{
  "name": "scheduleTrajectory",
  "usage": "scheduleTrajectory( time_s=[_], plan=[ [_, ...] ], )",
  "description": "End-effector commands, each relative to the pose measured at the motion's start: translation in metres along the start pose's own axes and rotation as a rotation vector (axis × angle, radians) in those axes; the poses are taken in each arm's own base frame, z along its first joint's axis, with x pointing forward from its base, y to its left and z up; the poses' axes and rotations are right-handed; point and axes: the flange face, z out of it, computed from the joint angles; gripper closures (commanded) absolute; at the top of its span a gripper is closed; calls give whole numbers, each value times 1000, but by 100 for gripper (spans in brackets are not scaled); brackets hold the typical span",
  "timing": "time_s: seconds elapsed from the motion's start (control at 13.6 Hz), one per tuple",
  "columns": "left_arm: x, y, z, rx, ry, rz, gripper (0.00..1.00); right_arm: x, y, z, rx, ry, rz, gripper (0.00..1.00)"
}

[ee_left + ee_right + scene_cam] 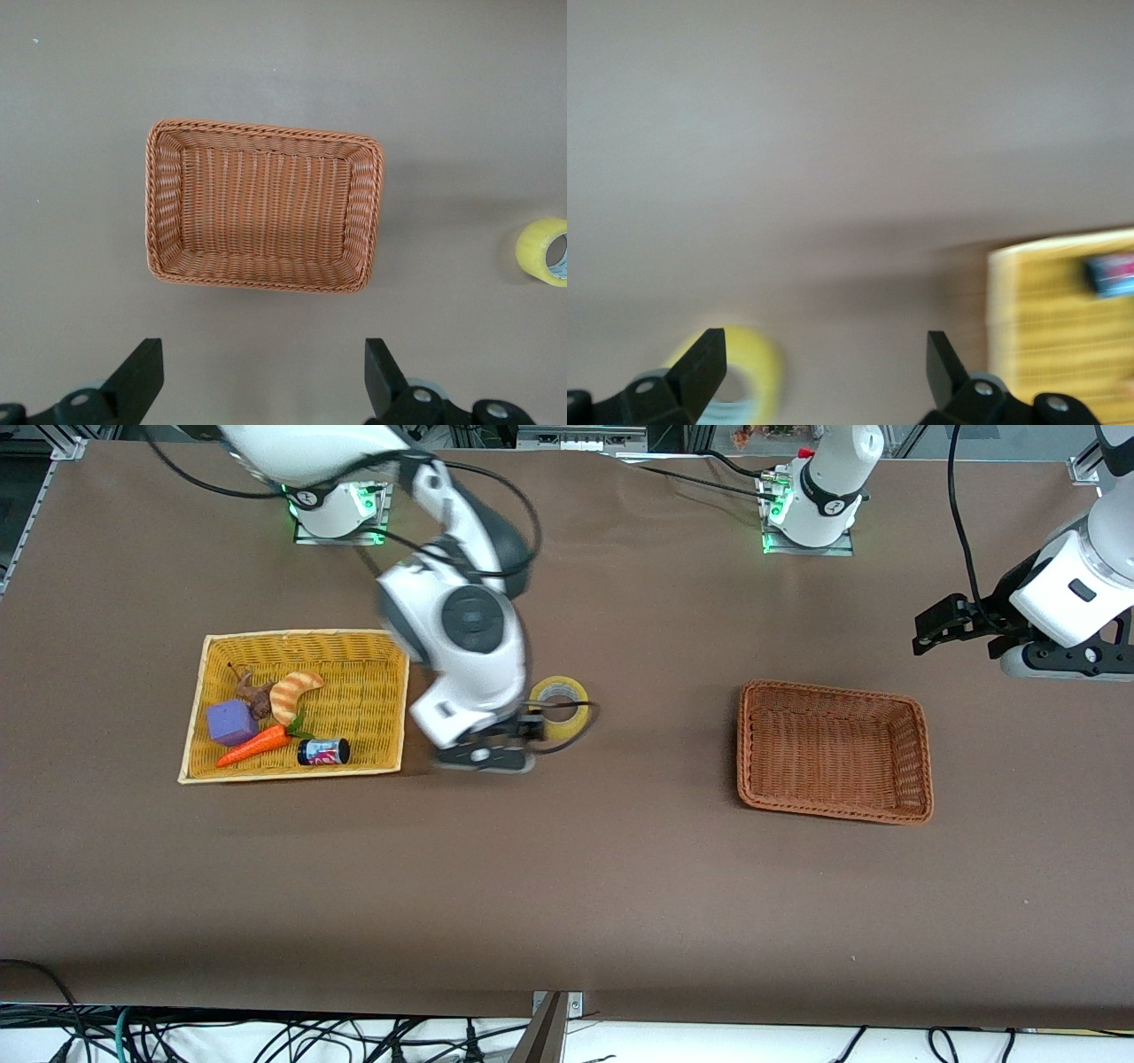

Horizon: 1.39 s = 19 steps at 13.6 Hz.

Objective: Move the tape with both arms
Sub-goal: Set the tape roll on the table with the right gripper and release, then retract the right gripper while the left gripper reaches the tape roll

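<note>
The tape [560, 701], a yellowish ring with a grey core, lies on the brown table between the two baskets, close to the yellow basket. My right gripper [530, 732] is well above the table near it, open and empty. In the right wrist view the tape [749, 372] shows next to one finger of the right gripper [824, 354], not between the jaws. My left gripper [928, 634] waits open and empty over the table at the left arm's end. In the left wrist view its open jaws [264, 363] frame bare table, with the tape [539, 251] at the edge.
A yellow wicker basket [301, 636] toward the right arm's end holds a purple cube [232, 722], a carrot [252, 746], a dark can [323, 752] and other toy food. An empty brown wicker basket [833, 693] sits toward the left arm's end and also shows in the left wrist view [266, 131].
</note>
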Motion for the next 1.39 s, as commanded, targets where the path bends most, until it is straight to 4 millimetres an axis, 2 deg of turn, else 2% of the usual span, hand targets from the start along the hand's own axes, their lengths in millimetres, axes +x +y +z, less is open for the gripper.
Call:
scheduleTrajectory(
  time_s=[0.0, 0.07, 0.15, 0.22, 0.29, 0.37, 0.44, 0.51, 0.66, 0.73, 0.88, 1.03, 1.1, 1.17, 1.25, 1.32],
  plan=[
    [14, 40, 27, -12, -57, 63, 0, 24, 88, -16, -11, -64, -78, 0],
    [20, 44, 50, 5, -96, 71, 0, 36, 126, -30, 9, -60, -89, 0],
    [22, 45, 69, 33, -132, 91, 0, 48, 171, -39, 43, -65, -89, 0],
    [21, 47, 71, 29, -137, 109, 0, 56, 215, -43, 83, -87, -90, 0],
    [22, 61, 75, 26, -136, 125, 0, 55, 262, -63, 135, -96, -95, 0],
    [24, 90, 85, 11, -119, 155, 0, 51, 297, -87, 175, -69, -110, 0],
    [26, 117, 96, -37, -115, 146, 0, 47, 333, -100, 161, -46, -96, 0],
    [31, 143, 113, -104, -119, 101, 0, 36, 359, -110, 134, -36, -67, 0],
    [35, 208, 154, -168, -124, 30, 0, 11, 366, -120, 96, -16, -53, 0],
    [31, 240, 168, -183, -102, 12, 0, 2, 370, -127, 88, -8, -46, 0],
    [9, 303, 198, -201, -75, -56, 0, -8, 372, -140, 78, 15, -44, 0],
    [-14, 355, 229, -196, -78, -81, 0, -36, 373, -164, 63, 48, -42, 0],
    [-22, 372, 246, -194, -75, -64, 0, -43, 373, -173, 59, 59, -31, 0],
    [-28, 382, 267, -189, -77, -54, 0, -44, 376, -165, 60, 33, -27, 0],
    [-30, 386, 290, -185, -83, -54, 0, -44, 388, -166, 57, 36, -15, 0],
    [-31, 385, 308, -180, -84, -59, 0, -43, 391, -165, 57, 41, -12, 0]
  ],
)
